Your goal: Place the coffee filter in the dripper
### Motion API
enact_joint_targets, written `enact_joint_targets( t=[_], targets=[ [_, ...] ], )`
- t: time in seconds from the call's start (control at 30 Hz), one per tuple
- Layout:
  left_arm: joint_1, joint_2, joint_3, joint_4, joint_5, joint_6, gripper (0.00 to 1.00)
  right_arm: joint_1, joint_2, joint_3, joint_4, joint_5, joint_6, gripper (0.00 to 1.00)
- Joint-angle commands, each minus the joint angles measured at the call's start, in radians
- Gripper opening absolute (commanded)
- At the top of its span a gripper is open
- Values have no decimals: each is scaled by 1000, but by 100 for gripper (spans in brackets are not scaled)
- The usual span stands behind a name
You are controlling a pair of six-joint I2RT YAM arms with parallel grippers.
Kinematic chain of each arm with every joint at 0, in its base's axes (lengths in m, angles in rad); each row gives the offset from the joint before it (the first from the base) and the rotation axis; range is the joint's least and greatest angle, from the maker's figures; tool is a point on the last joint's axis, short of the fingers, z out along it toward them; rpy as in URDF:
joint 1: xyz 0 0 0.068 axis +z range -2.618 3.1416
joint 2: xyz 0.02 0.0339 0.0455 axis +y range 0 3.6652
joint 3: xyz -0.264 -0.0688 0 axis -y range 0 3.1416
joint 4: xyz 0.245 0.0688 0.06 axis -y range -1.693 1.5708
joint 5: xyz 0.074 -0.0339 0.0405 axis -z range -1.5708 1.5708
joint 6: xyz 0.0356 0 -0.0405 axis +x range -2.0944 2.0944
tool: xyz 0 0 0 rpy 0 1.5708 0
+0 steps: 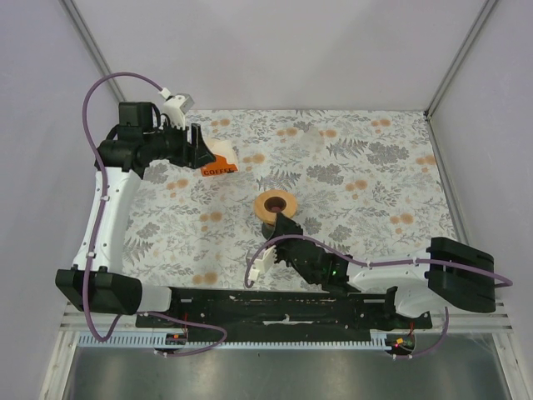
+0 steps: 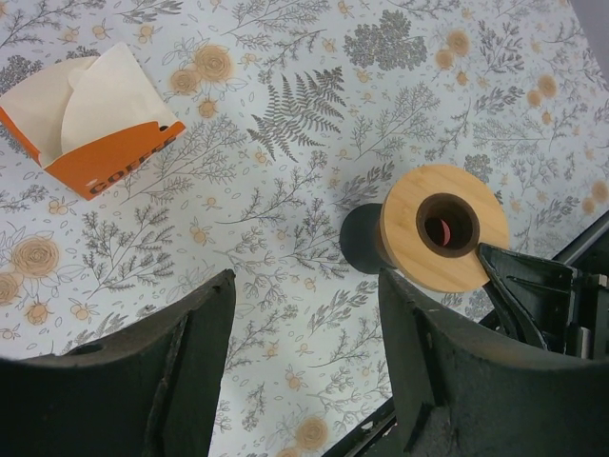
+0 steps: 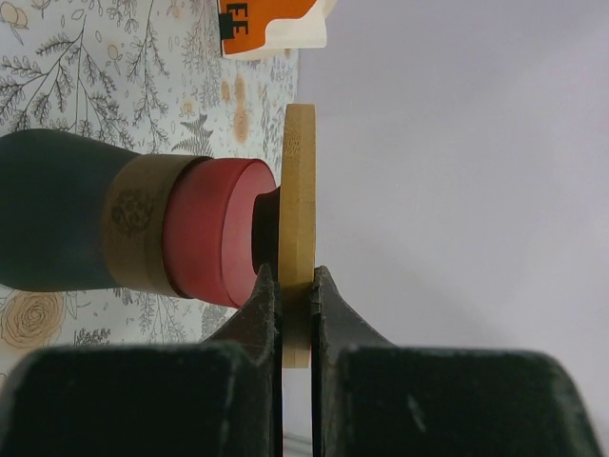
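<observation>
The thin white paper coffee filter lies upper left in the left wrist view, beyond the wide-open, empty left gripper (the right gripper pinches the round tan-rimmed dripper).

Free room and obstacles. Open floral tablecloth lies between the orange COFFEE pack and the dripper, and across the right and far parts of the table. The dripper's top and dark centre hole are uncovered from above. Its near rim is taken by the right gripper, clamped on it, and that arm bars the near-side approach. The left gripper, fingers apart, stands just left of the pack and crowds that side. The enclosure walls bound the left, far and right.
</observation>
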Motion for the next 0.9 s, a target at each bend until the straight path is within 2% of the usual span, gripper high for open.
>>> enact_joint_targets(
  t=[0.0, 0.37, 0.57, 0.73, 0.87],
  targets=[
    [9, -14, -10, 39, 46, 32, 68, 4, 11, -17, 134, 68, -33, 0],
    [22, 14, -7, 51, 49, 29, 67, 38, 81, 6, 47, 109, -19, 0],
    [25, 29, 0, 54, 51, 30, 67, 50, 66, 41, -71, 137, 10, 30],
    [29, 35, 10, 56, 49, 35, 67, 73, 55, 106, -275, 154, 102, 50],
    [32, 42, 17, 54, 57, 33, 67, 85, 40, 149, -349, 172, 128, 57]
  ],
)
